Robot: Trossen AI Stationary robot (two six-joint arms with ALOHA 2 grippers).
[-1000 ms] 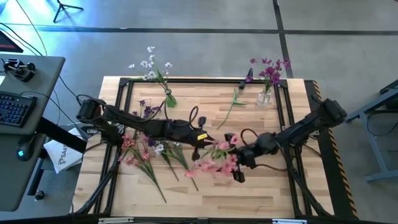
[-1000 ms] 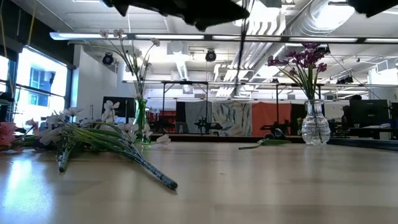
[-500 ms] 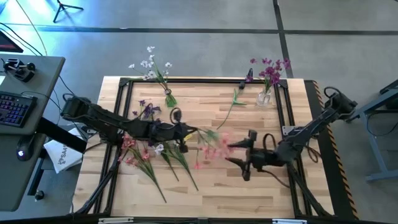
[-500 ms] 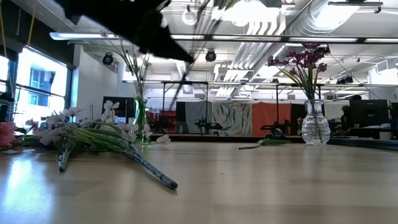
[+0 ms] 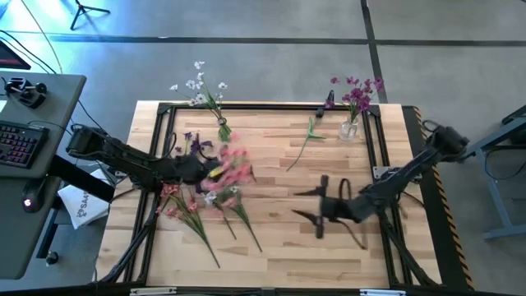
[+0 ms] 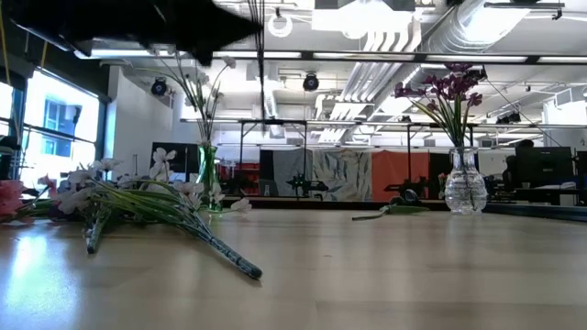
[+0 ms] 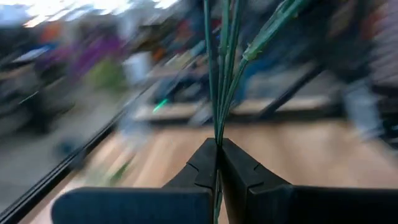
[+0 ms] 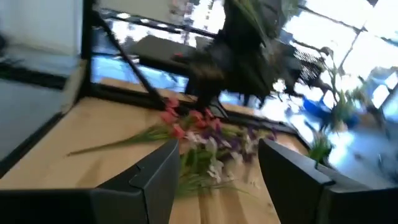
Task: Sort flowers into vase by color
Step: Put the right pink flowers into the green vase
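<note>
My left gripper (image 5: 207, 169) hovers over the table's left half, shut on a pink flower sprig (image 5: 234, 163) with green stems (image 7: 219, 87). Lower down on the right half, my right gripper (image 5: 301, 204) is open and holds nothing; in its own view its fingers (image 8: 155, 171) frame the loose flowers (image 8: 202, 134). That pile of pink, white and purple flowers (image 5: 197, 201) lies flat at the near left. At the far left a vase (image 5: 222, 125) holds white flowers, and at the far right a clear vase (image 5: 349, 128) holds purple ones. My left gripper pinches a few thin green stems (image 7: 217, 127) of the pink sprig between its two fingers. The fingers point about level toward the table's right side. The stems run on past the fingertips to the pink blossoms (image 5: 237, 160), and the sprig is lifted clear of the table.
A single green stem (image 5: 306, 140) lies on the wood left of the purple vase. A black frame (image 5: 271, 105) runs round the tabletop. A desk with a keyboard (image 5: 20, 141) stands beyond the left edge. The table's middle and near right are bare wood (image 5: 345, 255).
My left gripper, still shut, has drawn back toward the table's left edge, carrying the pink sprig away from the middle and from my right gripper. My right gripper has turned at the wrist, shifted a little toward the far edge, and stayed open.
</note>
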